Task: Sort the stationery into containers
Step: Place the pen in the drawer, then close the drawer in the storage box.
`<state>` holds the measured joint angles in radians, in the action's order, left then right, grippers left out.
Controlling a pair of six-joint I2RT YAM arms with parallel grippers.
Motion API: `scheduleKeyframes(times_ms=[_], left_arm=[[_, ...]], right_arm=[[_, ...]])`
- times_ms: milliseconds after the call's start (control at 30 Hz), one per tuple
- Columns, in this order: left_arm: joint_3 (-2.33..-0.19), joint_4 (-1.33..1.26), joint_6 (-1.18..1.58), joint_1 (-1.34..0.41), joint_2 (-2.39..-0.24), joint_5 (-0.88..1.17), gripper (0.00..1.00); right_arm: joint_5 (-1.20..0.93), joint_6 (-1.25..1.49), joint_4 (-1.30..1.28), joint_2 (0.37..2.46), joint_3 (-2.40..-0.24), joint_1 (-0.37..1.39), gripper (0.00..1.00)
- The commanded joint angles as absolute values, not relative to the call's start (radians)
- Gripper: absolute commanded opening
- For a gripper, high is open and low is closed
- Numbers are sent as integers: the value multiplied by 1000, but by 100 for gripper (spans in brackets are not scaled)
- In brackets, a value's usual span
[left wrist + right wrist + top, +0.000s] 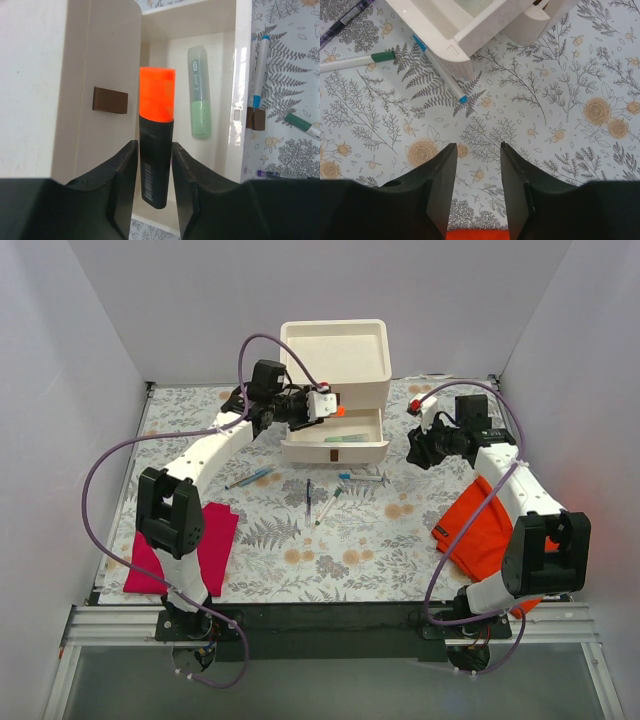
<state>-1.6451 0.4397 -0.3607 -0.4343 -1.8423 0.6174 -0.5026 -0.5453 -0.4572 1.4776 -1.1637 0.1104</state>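
Note:
The cream-white stacked drawers stand at the back centre with a square tray on top. The lower drawer is pulled open and holds a green highlighter, also seen in the left wrist view. My left gripper is shut on the black body of an orange-capped marker above the open drawer. My right gripper is open and empty, right of the drawer, above the mat. Several pens lie in front: blue, dark, teal-capped, white. No tan block shows.
A magenta cloth lies front left, an orange cloth front right under the right arm. The white pen with blue ends lies against the drawer's front corner. Brown handles mark the drawer fronts.

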Motion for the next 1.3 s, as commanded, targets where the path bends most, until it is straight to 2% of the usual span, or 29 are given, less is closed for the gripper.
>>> scheduleKeyframes(times_ms=[0, 67, 133, 233, 300, 367, 400, 433, 467, 500, 533, 600, 733, 833, 967, 1267], left_arm=[[-1623, 356, -342, -440, -1789, 583, 41], [-1568, 298, -338, -440, -1755, 568, 50], [-1513, 247, -319, -440, -1732, 548, 54], [-1485, 184, -302, -440, -1701, 505, 55], [-1439, 42, -210, -440, -1663, 434, 56], [-1341, -210, -105, -440, -1606, 268, 56], [-1306, -297, -66, -439, -1588, 209, 59], [-1278, -372, -28, -434, -1562, 77, 57], [-1252, -458, 15, -430, -1549, 25, 49], [-1224, -474, 125, -425, -1539, -41, 39], [-1209, -477, 173, -408, -1526, -90, 0], [-1155, -465, 350, -390, -1494, -263, 0], [-1065, -301, 581, -289, -1428, -299, 0], [-1017, -246, 624, -241, -1407, -275, 0], [-977, -256, 618, -207, -1387, -270, 6], [-945, -215, 624, -176, -1371, -262, 5]], right_arm=[[-552, -540, -425, 1444, -1146, 103, 49], [-593, -569, -426, 1436, -1141, 103, 49], [-610, -568, -423, 1442, -1153, 104, 49], [-650, -574, -434, 1453, -1186, 110, 49], [-667, -629, -446, 1447, -1192, 135, 47], [-667, -664, -436, 1433, -1178, 187, 35], [-663, -673, -430, 1430, -1161, 210, 29], [-652, -684, -423, 1431, -1154, 266, 14], [-619, -693, -399, 1430, -1144, 297, 5], [-601, -695, -381, 1427, -1120, 325, 1], [-588, -699, -359, 1417, -1103, 374, 1], [-540, -715, -261, 1396, -1060, 419, 1], [-477, -742, -124, 1407, -993, 498, 1], [-417, -750, -71, 1456, -1006, 526, 1], [-345, -739, -9, 1522, -1057, 532, 1], [-200, -689, 136, 1701, -1206, 532, 1]])
